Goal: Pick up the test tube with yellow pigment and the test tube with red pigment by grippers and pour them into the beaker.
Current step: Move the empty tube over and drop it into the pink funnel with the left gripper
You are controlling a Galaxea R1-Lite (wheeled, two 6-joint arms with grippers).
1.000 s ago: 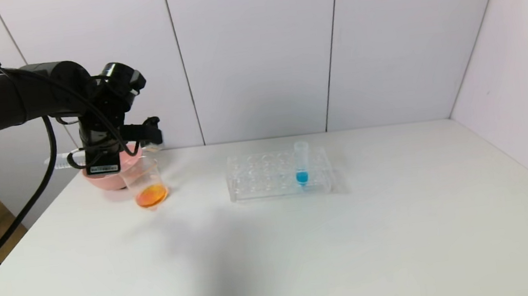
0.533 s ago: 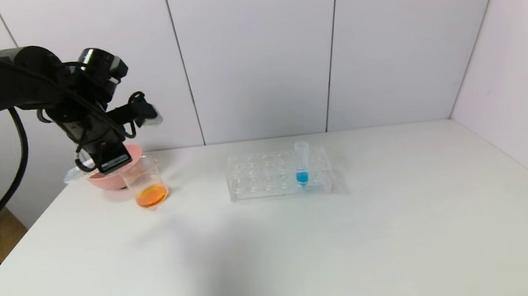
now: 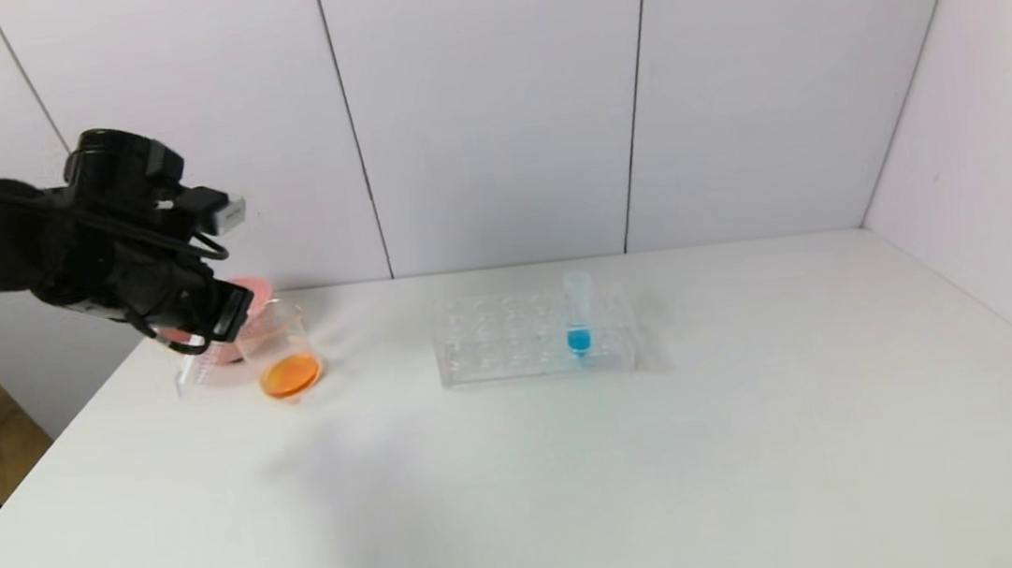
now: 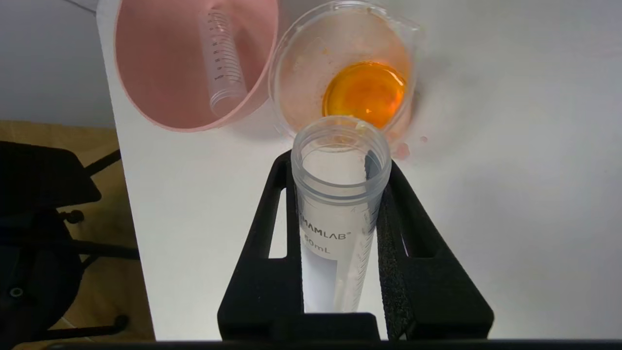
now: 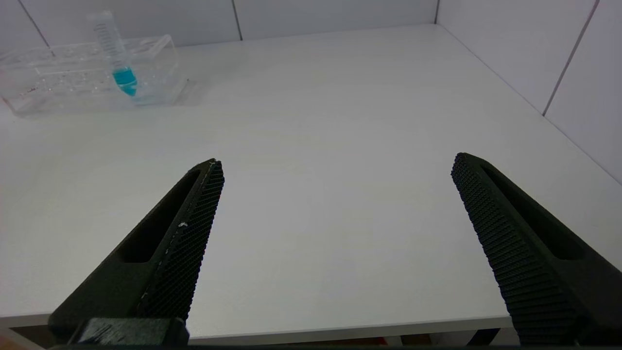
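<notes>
So the left gripper [image 4: 340, 214] is up at the far left corner of the white table [image 3: 583, 483], jaws clamped on an empty clear test tube [image 4: 335, 214]. The tube's open mouth points toward the beaker [image 4: 345, 73], and its rim sits right at the beaker's near edge in the left wrist view. I honestly can't tell whether this was the yellow tube or the red one, since there's no colour left in it, just a faint residue streak.

The beaker stands upright with a pool of orange liquid [image 4: 364, 92] at the bottom and orange smears up the inside wall. A couple of small pinkish drops sit on the table just beside it. Touching the beaker on its outer side is the pink bowl [image 4: 160, 97], with another empty graduated tube [image 4: 223, 68] lying inside it.

Well apart, mid-table, is the clear tube rack [image 3: 512, 340] holding one upright blue-tipped tube [image 3: 577, 314].

The right gripper [image 5: 335, 243] hangs over the near table edge, jaws wide apart with nothing between them.
</notes>
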